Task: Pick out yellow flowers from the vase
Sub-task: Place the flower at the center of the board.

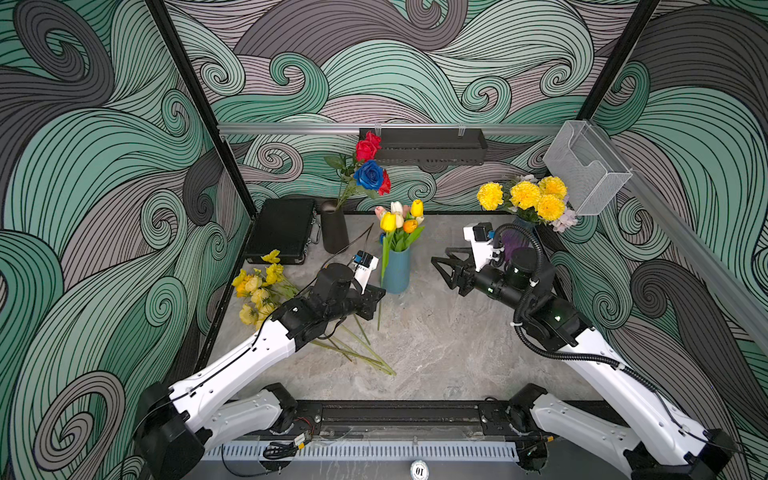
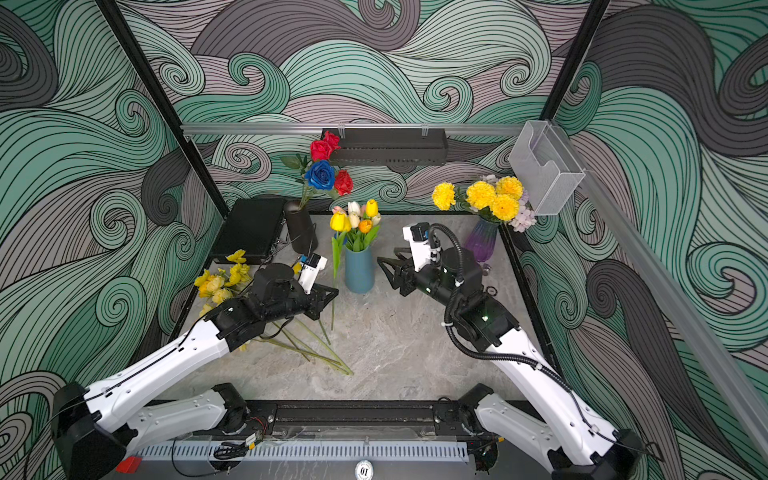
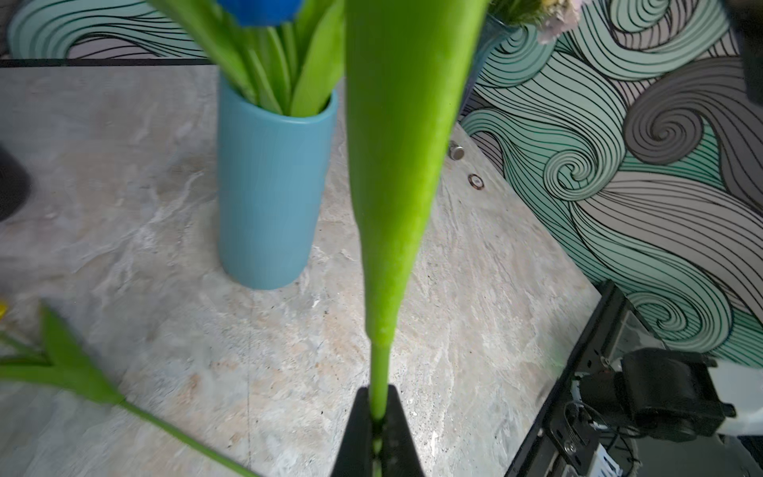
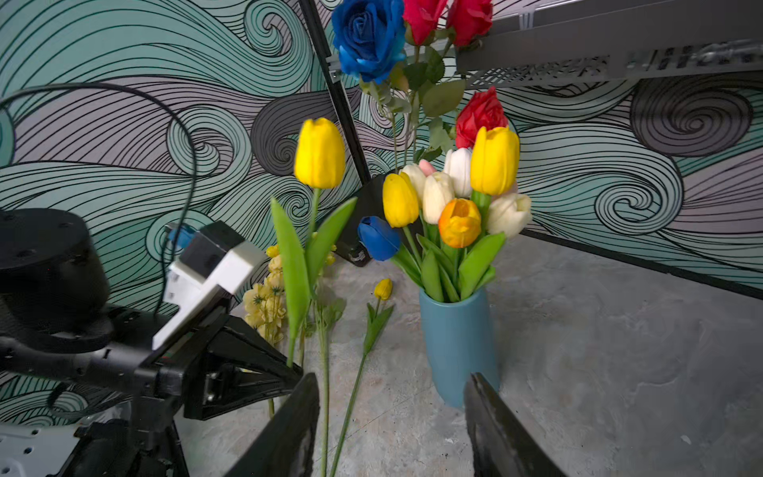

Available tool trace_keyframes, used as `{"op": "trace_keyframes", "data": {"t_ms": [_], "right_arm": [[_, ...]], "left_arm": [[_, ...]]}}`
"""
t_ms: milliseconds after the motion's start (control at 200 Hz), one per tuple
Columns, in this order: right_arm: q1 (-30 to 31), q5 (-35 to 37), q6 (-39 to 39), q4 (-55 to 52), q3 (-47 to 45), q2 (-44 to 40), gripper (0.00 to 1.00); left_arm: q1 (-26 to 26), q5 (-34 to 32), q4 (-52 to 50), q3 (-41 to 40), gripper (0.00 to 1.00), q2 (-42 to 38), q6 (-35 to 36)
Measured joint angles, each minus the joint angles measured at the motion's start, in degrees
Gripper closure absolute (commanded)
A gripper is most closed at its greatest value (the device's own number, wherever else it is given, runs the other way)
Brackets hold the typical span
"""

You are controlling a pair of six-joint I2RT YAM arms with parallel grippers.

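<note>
This is a robotics lab test cell, not a lived-in room. A marble-look tabletop (image 1: 449, 345) carrying a blue vase (image 1: 397, 270) is boxed in by panels (image 1: 415, 62) printed with teal and grey swirls. Black posts (image 1: 199, 93) and an aluminium rail (image 1: 291, 129) behind the vase frame the panels. In front of the vase, a left arm (image 1: 232, 370) and a right arm (image 1: 623, 374), both white and black, rise from a black base rail (image 1: 399, 415). A slotted cable duct (image 1: 374, 451) and a round numbered label (image 1: 419, 471) lie beyond it.

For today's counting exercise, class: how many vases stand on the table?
3: the black vase at the back left, the blue vase in the middle, and the purple vase at the back right. No others seem to be hidden.
</note>
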Motion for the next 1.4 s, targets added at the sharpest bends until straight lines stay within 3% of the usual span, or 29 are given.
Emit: {"op": "trace_keyframes", "data": {"t_ms": [230,415,685,956,1401], "right_arm": [[0.0,5.2,0.3,0.8,-2.3,-0.5,0.42],[0.0,7.3,0.9,1.1,-2.3,-0.2,0.42],[0.0,9.3,1.3,0.5,-2.3,0.1,0.42],[-0.1,10.2,1.6,0.1,-3.0,0.2,0.42],[-0.9,10.3,1.5,0.1,-3.0,1.9,0.41]], "left_arm": [[7.4,-3.7,-2.9,-7.9,1.00,-8.3,-9.0],[15.6,-1.4,-3.3,-11.3,1.00,-7.7,-16.2],[20.4,5.7,-1.9,-11.2,1.00,3.6,-22.8],[23.7,14.0,-0.9,-8.4,1.00,18.3,-23.6],[24.9,16.9,-0.5,-5.9,1.00,30.6,-22.9]]}}
